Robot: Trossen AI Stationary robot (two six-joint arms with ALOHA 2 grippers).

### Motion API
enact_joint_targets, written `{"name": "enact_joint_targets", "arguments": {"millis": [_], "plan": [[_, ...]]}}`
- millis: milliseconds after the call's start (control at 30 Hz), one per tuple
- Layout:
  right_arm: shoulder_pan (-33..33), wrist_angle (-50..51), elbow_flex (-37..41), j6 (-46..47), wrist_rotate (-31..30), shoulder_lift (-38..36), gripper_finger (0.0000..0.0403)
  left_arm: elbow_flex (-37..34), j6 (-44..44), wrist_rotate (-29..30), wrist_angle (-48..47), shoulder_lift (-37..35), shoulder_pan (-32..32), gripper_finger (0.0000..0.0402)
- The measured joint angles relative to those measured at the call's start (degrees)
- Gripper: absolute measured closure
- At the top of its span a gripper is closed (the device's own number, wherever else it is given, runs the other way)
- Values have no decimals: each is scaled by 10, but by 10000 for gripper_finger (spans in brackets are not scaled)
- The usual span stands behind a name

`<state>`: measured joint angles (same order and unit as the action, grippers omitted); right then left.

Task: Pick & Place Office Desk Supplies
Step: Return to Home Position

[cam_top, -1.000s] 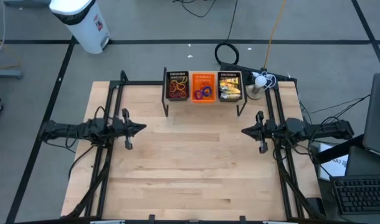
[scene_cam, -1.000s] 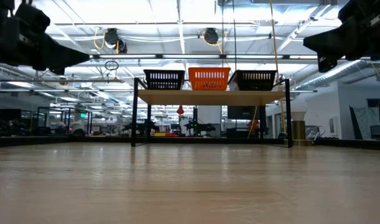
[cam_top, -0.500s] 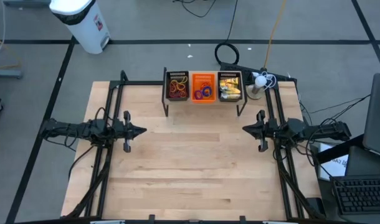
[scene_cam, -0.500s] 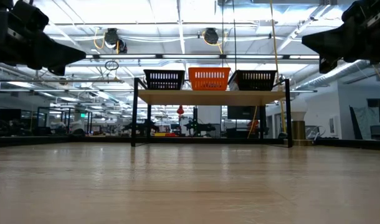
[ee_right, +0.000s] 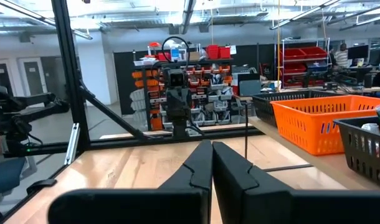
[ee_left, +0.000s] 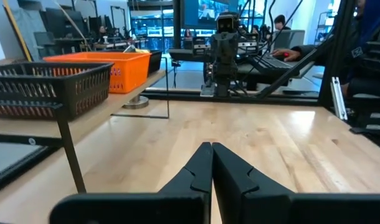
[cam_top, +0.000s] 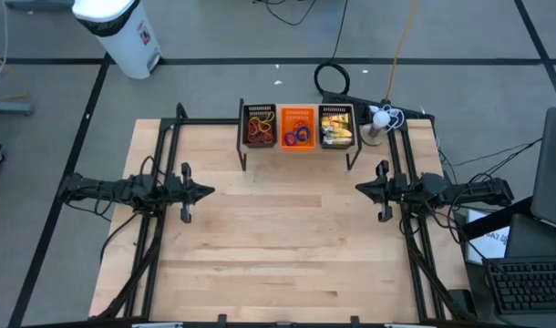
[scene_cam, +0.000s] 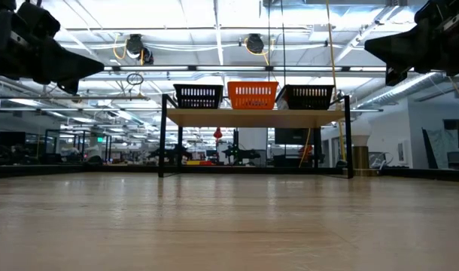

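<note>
Right arm has edged outward slightly. Left gripper mid-left, right gripper mid-right: both pinched together, empty. Shelf, upper centre: one orange bin, two black bins.

The pale, plank-grained wooden desk carries a black-framed shelf with a light tan top. The left black mesh bin holds orange-red rubber bands. The orange slotted plastic bin holds blue and purple rings. The right black mesh bin holds yellow-and-white pieces. The left gripper and right gripper are matte black. The grey floor has black lines.
</note>
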<state>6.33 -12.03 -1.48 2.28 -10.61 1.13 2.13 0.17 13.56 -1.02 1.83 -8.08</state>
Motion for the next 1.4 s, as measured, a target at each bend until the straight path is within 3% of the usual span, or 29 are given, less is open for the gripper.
{"name": "enact_joint_targets", "arguments": {"millis": [1400], "plan": [[0, 1, 1, 15, 2, 0, 403, -1, -6, 0, 12, 4, 0, 380]]}}
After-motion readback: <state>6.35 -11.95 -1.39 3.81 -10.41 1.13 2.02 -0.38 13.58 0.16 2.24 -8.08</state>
